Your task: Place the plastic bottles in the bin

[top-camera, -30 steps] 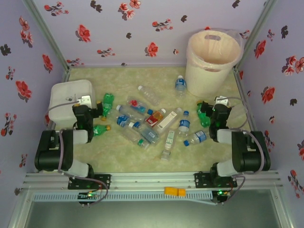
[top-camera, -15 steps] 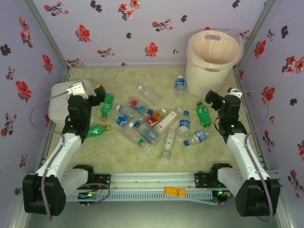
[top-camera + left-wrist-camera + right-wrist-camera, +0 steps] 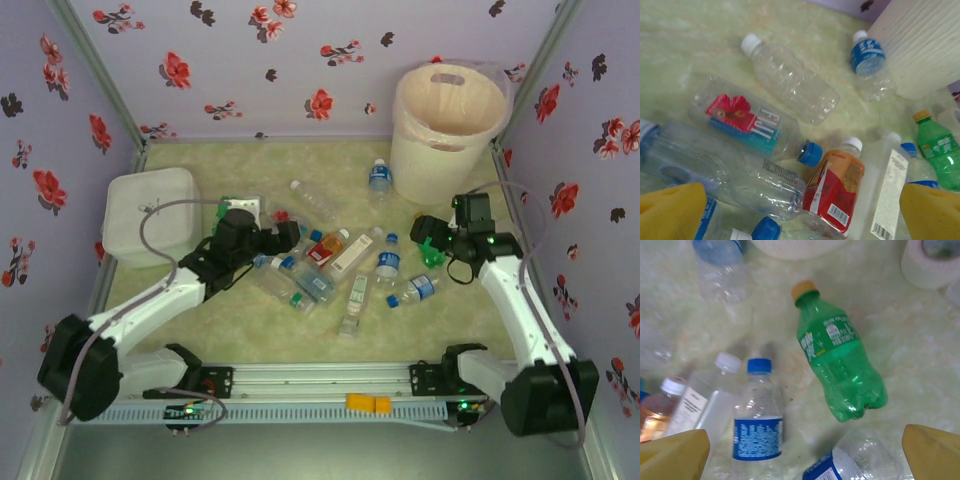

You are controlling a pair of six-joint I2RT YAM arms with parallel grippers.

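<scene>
Seen from above, a pale green table (image 3: pixel 250 330) is strewn with small plastic bottles (image 3: pixel 352 255). Most lie on their sides in a loose heap between two white robot arms, their long axes pointing every which way. The cream bin (image 3: pixel 432 165) stands upright at the far right corner, mouth open to the ceiling, with a blue-labelled bottle (image 3: pixel 379 182) just beside its foot. The left gripper (image 3: pixel 285 236) hovers over the left side of the heap, jaws spread wide and holding nothing. In its wrist view, yellow pads (image 3: pixel 672 210) frame an orange-red bottle (image 3: pixel 832 187). Its long axis runs nearly straight away from the camera, white cap at the far end (leaning a little right). Next to it a clear bottle with a red flower label (image 3: pixel 747 122) lies crosswise, its blue cap pointing at the orange-red one. The right gripper (image 3: pixel 430 240) hangs over a green bottle (image 3: pixel 840 360), jaws likewise wide apart and empty. That bottle lies on a diagonal in the right wrist view, orange cap toward the upper left, base toward the lower right. A white box (image 3: pixel 150 215) sits at the far left.
</scene>
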